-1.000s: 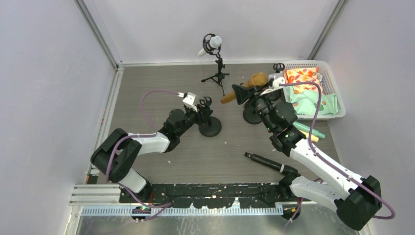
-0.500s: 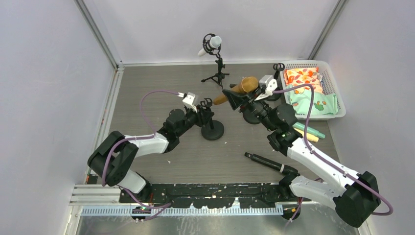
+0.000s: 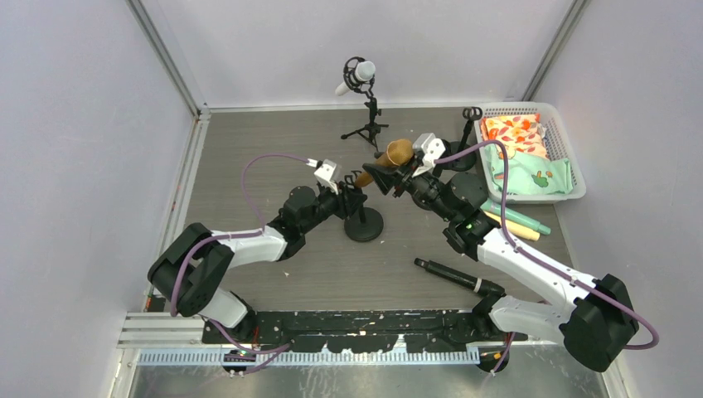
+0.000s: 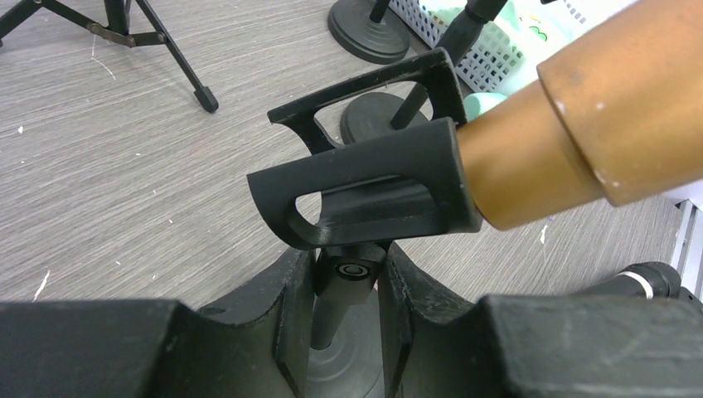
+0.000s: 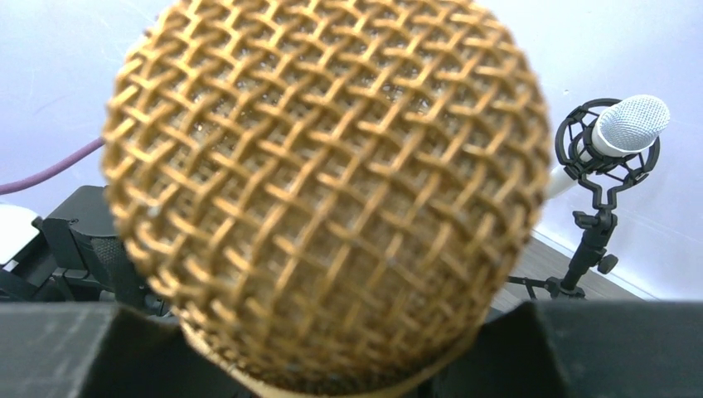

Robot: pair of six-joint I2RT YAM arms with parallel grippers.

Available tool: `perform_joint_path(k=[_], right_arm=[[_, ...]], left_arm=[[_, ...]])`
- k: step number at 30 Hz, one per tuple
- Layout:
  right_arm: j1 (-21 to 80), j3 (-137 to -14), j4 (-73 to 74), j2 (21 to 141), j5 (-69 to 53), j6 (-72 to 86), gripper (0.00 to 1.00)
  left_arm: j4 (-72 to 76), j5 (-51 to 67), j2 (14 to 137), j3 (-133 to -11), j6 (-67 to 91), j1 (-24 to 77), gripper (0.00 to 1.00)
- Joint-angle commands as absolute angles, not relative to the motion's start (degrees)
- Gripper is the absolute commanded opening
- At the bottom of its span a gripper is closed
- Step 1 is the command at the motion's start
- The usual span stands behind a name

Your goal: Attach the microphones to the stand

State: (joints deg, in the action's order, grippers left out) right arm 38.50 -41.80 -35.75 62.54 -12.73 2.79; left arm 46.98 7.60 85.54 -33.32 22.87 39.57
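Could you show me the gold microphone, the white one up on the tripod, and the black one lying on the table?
gold microphone [image 5: 327, 191]: right wrist view, mesh head.
white microphone [image 3: 366, 70]: top view, rounded head.
black microphone [image 3: 448, 274]: top view, middle of body.

Tripod stand [image 3: 369, 126] close behind clip stand [image 4: 365, 191]

Light: bright, even and diffuse, from above; the pale walls [image 3: 83, 166] are uniformly lit. Shadows: soft and short, pooled on the surface [image 3: 249, 157] under the stand [image 3: 363, 224] just below the gold microphone [image 3: 396, 152]. Glare: a mild sheen along that microphone's barrel in the left wrist view. Focus: the overhead view is crisp. In the right wrist view its mesh head looms slightly soft, and the white microphone [image 5: 632, 124] to its right is sharper. Beneath it, the left claw's fingers [image 4: 249, 332] are dark and blurred. Wrist views: mild wide-angle stretch toward the edges.
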Motion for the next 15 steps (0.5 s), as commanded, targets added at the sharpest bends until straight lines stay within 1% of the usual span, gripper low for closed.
perform_joint_path(k=[1, 15], right_arm=[[38.91, -44.71, -38.23, 62.32, -12.88, 0.28, 0.01], [39.61, -44.22, -38.14, 63.48, -12.04, -2.33, 0.01]], left_arm=[[48.68, 9.67, 83.07, -35.01, 22.94, 40.51, 0.0], [48.6, 10.03, 82.67, -34.63, 22.76, 41.3, 0.0]])
